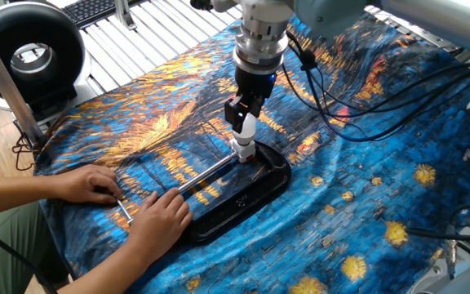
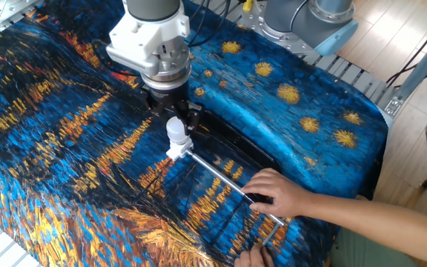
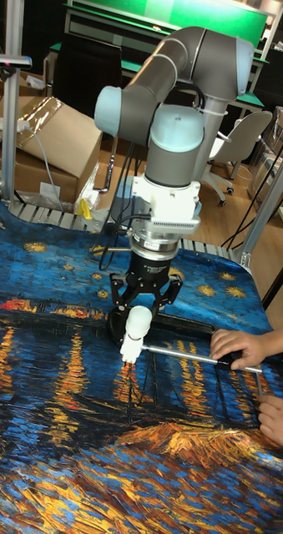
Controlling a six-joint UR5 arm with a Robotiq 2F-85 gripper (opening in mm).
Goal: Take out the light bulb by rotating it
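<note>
The light bulb [image 1: 248,127] [image 2: 177,131] [image 3: 138,322] is small, white and frosted. It stands upright in a white socket [image 1: 243,150] [image 2: 175,151] at the far end of a black tray [image 1: 255,194]. My gripper [image 1: 243,117] [image 2: 176,119] [image 3: 144,310] hangs straight down over the bulb. It is open, with its black fingers [image 3: 116,302] spread on either side of the globe and a gap showing on each side. A metal rod [image 1: 205,172] [image 3: 191,355] runs from the socket toward a person's hands.
A person's two hands [image 1: 96,184] [image 1: 161,216] [image 2: 274,191] hold the rod's frame at the near left of the tray. Blue and orange painted cloth [image 1: 365,204] covers the table. A black round fan [image 1: 27,53] stands far left. Cables [image 1: 365,110] hang right of the arm.
</note>
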